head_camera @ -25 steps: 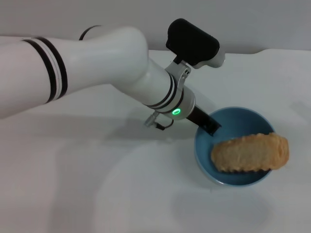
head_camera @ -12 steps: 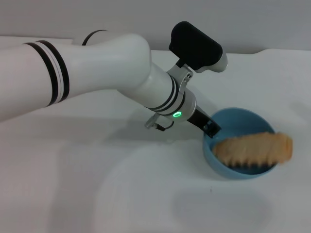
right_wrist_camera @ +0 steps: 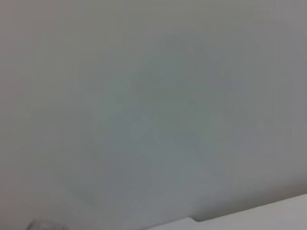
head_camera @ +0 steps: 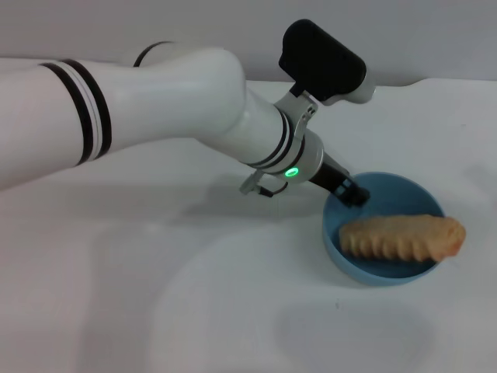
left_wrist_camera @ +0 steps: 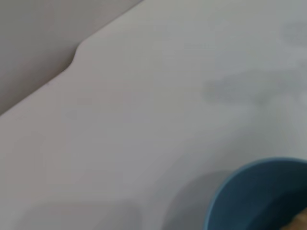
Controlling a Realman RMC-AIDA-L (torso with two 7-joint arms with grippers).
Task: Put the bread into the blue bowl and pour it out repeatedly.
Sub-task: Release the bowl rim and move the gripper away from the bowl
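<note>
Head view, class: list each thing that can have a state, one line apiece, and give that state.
Ridged golden-brown bread loaf: lying across the bowl, one end past the rim.
Round light-blue bowl: on the white table, loaf inside.
Left pincer: at the bowl's rim, grip unclear.
Right pincer: out of view.

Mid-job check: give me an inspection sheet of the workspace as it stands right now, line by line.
Surface: white table, bare around the bowl.
Job's things: blue bowl upright on the table; bread lies across its opening, one end past the rim.
Clutter: nothing seen.
Hands: left hand at the bowl's far rim, grip unclear; right hand not in view.
Cables: short loop under the left wrist, clear of the bowl.
Surroundings: plain grey wall behind the table.
</note>
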